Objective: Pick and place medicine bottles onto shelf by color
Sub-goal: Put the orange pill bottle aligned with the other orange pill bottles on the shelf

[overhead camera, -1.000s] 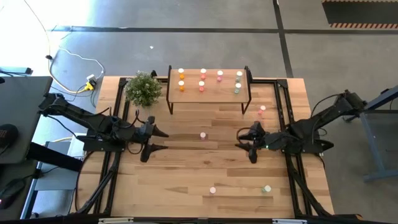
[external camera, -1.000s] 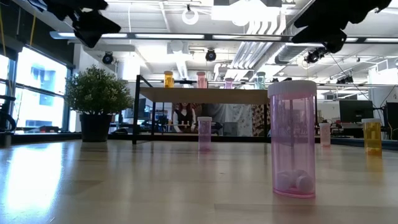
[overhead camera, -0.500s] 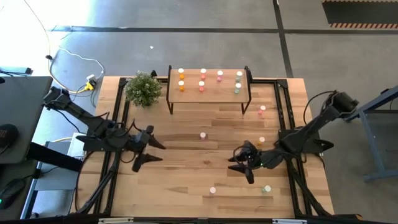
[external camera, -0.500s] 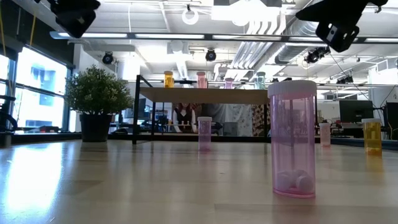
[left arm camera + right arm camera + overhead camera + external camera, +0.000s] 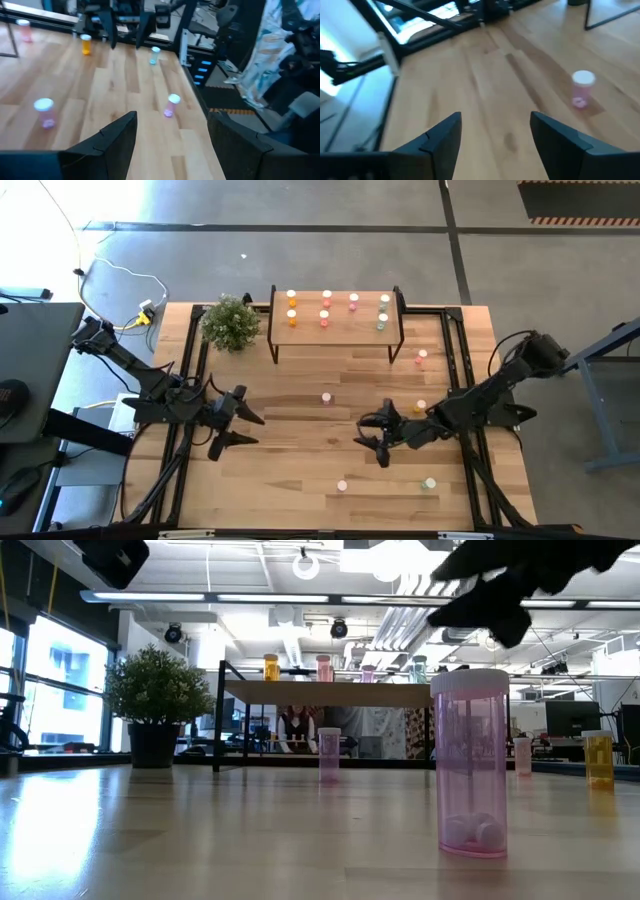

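The shelf (image 5: 335, 330) stands at the far edge and carries several bottles: orange (image 5: 291, 318), pink (image 5: 325, 317), deep pink (image 5: 353, 301) and pale green (image 5: 382, 322). Standing loose on the tabletop are a pink bottle (image 5: 326, 397), an orange one (image 5: 420, 407), a pink one (image 5: 422, 357), a pink one (image 5: 342, 486) and a green one (image 5: 429, 483). My left gripper (image 5: 250, 430) hovers open left of centre. My right gripper (image 5: 360, 432) hovers open right of centre, its fingers toward the middle pink bottle (image 5: 582, 89). Neither touches anything.
A potted plant (image 5: 231, 323) stands left of the shelf. Black frame rails run along both table sides (image 5: 455, 360). In the low view the near pink bottle (image 5: 470, 762) looms large. Bare planks lie between the two grippers.
My right gripper has moved toward the near edge and toward the table's left, coming away from the orange bottle. My left gripper has drifted a little toward the near edge. Both have stayed open. No bottle has moved.
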You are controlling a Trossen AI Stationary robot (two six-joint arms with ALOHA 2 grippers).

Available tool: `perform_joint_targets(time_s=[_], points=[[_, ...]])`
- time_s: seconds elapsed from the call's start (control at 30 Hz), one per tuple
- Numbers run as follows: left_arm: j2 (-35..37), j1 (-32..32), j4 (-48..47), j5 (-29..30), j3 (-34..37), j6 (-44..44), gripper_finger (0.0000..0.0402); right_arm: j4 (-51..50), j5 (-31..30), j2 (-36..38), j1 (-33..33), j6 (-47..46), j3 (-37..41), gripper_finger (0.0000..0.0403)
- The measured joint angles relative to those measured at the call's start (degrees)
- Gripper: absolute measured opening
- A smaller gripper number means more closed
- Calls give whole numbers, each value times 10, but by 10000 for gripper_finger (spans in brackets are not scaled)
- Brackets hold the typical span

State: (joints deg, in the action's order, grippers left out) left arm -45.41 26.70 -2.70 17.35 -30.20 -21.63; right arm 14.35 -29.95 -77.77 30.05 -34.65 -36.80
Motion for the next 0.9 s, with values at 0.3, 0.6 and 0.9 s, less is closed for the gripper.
perform_joint_targets(time_s=[0.3, 0.6, 0.9], points=[[0, 0, -1, 77, 0, 12, 234, 16, 9, -73, -51, 14, 0, 227], [0, 0, -6, 88, 0, 13, 234, -48, 19, -30, -6, -84, 0, 228], [0, 0, -6, 88, 0, 13, 234, -189, 1, 51, 89, -291, 0, 226]])
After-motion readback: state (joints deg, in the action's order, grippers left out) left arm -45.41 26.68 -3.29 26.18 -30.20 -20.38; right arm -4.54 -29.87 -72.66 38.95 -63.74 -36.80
